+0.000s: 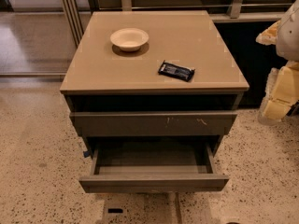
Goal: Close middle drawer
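Drawers sit at different depths in the grey-brown cabinet [196,41] in front of me. The middle drawer [154,182] is pulled far out towards me. Its plain, handleless front hangs well forward of the cabinet body, and its shallow inside is open to view with nothing I can make out in it. Above it, the top drawer [154,123], the one with pale scratches on the right of its front, juts out only a little, leaving a dark gap under the cabinet's top. A small scrap of blue tape [87,153] clings near the left side of the frame, just behind the open drawer's corner.

On the flat top, a pale bowl [129,38] stands upright towards the back left. A dark wrapped packet [176,71] lies flat, at a slant, nearer the front right, well apart from the bowl.

The gripper [279,90] is off at the right, a yellowish and white shape beside the cabinet's right side. It is level with the top and the upper drawer, touches nothing I can see, and is well away from the middle drawer's front. Whether it is spread or closed I cannot tell from here.

Speckled stone floor [37,162] lies all around the cabinet.
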Controlling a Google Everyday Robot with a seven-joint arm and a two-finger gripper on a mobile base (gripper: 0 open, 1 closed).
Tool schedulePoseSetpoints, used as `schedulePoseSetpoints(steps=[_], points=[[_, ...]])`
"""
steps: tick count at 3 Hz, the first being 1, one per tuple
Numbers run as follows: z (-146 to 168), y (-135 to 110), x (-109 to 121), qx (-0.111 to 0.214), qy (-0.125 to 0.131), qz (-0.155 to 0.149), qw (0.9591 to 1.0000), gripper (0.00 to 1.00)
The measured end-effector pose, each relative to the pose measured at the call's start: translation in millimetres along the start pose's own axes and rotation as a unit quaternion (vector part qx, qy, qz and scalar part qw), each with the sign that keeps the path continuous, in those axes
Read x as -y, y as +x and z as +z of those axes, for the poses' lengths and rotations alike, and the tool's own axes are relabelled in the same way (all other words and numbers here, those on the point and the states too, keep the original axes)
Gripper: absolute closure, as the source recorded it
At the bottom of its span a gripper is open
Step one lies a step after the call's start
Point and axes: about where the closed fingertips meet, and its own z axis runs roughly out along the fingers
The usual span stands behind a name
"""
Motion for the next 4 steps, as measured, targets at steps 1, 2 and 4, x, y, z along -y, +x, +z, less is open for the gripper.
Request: schedulePoseSetpoints(steps=[1,2,4], points=[[0.0,0.0,0.0,0.0,0.0,0.0,1.0,0.0],[0.5,-0.4,-0.1,0.001,0.002,0.0,1.0,0.05],[134.3,17.9,-43.5,0.061,-0.064,0.016,0.996,0.67]])
